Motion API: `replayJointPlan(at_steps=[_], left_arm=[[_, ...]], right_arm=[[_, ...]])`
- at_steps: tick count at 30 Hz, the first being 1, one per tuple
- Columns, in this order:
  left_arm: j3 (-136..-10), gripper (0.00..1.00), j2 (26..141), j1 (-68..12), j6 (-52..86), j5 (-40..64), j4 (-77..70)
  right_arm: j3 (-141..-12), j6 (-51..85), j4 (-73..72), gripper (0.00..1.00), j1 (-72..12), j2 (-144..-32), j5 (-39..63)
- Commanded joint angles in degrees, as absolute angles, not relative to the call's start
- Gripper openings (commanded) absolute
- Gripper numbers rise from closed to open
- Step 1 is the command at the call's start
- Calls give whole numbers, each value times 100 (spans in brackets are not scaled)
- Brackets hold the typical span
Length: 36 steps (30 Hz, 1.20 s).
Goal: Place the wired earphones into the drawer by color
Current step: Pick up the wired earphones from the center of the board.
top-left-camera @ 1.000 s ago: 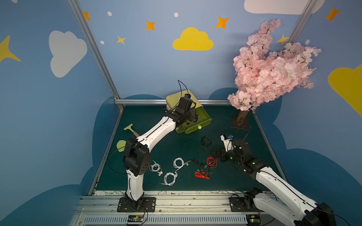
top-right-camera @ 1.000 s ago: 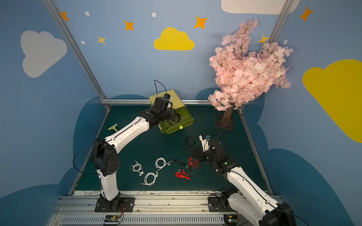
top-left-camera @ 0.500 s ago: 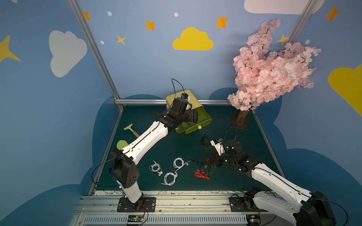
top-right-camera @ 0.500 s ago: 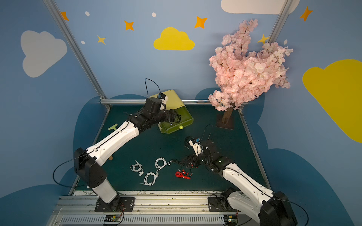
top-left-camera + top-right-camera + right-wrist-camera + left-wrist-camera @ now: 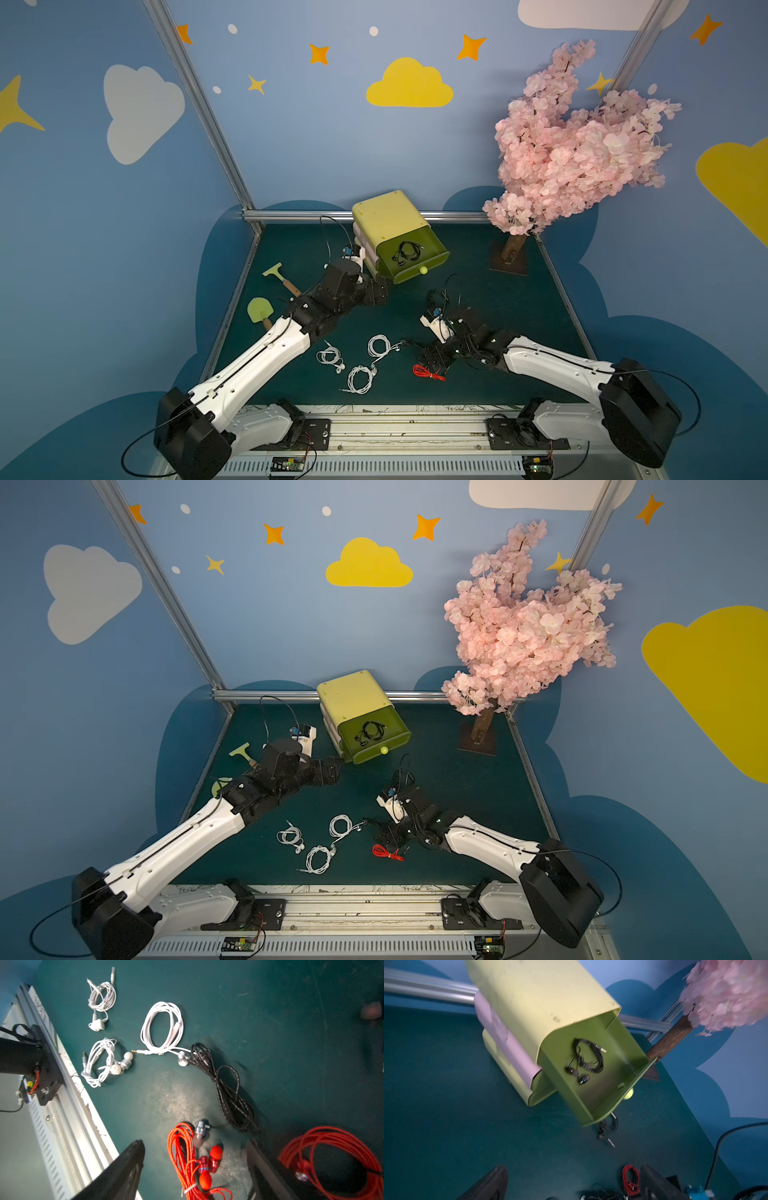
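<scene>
Red cable is partly hidden in both top views: one red bundle [image 5: 428, 371] lies on the surface [image 5: 478, 291] just beside the right tool [image 5: 434, 356], while a second red bundle [image 5: 332, 1157] is covered there by the arm (the left wrist view is blurred). The left arm is stretched low, the left tool [image 5: 376, 293] spread and empty just beside the drawer [image 5: 434, 262], in which black earphones [image 5: 588, 1057] are coiled. The right tool is tilted downward and spread astride the first red bundle, whose long axis runs between the fingers [image 5: 124, 1172].
</scene>
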<state>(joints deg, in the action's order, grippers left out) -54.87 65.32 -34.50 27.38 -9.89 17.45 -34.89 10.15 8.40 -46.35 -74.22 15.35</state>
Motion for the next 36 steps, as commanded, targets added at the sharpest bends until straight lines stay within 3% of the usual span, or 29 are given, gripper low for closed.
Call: replayJointPlan(at_steps=[1, 9, 22, 36], left_arm=[[-4940, 100, 6082, -3410, 3020, -1244, 1617], [-4024, 100, 5386, -3310, 3329, -1421, 1652], [-3867, 100, 5350, -3197, 3371, -1421, 1668], [-3754, 100, 5212, -3107, 3399, -1428, 1687]], right_arm=[[-3755, 796, 534, 78, -4715, -7685, 1161], [-3826, 719, 178, 71, -4798, -8246, 798], [-4024, 629, -2, 51, -5040, -8795, 271], [-3977, 662, -39, 43, -5220, -8979, 53]])
